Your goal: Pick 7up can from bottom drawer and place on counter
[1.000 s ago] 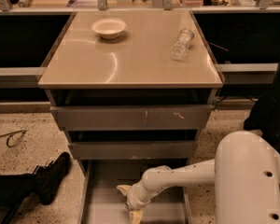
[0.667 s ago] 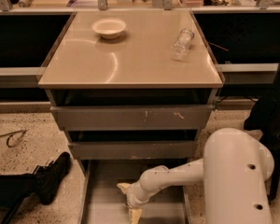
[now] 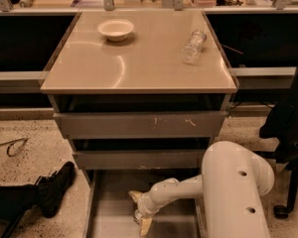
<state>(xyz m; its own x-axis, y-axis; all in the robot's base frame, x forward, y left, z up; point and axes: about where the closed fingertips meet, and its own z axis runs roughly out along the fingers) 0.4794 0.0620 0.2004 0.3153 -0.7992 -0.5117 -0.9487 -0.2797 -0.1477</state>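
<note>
The bottom drawer [image 3: 109, 218] is pulled out at the foot of the cabinet, and its flat grey floor shows. My white arm reaches down into it from the right. My gripper [image 3: 141, 212] is low inside the drawer, near its middle. The 7up can shows partly, between the gripper's fingers. The beige counter [image 3: 139, 68] lies above, at the top of the cabinet.
A white bowl [image 3: 116, 29] stands at the counter's back left and a clear plastic bottle [image 3: 193, 46] lies at its back right. Two grey drawer fronts [image 3: 139, 125] sit above the open drawer. A dark boot [image 3: 52, 192] lies on the floor at left; a dark chair [image 3: 288, 128] stands at right.
The arm's large white link has shifted left at the lower right. The gripper has moved lower inside the bottom drawer.
</note>
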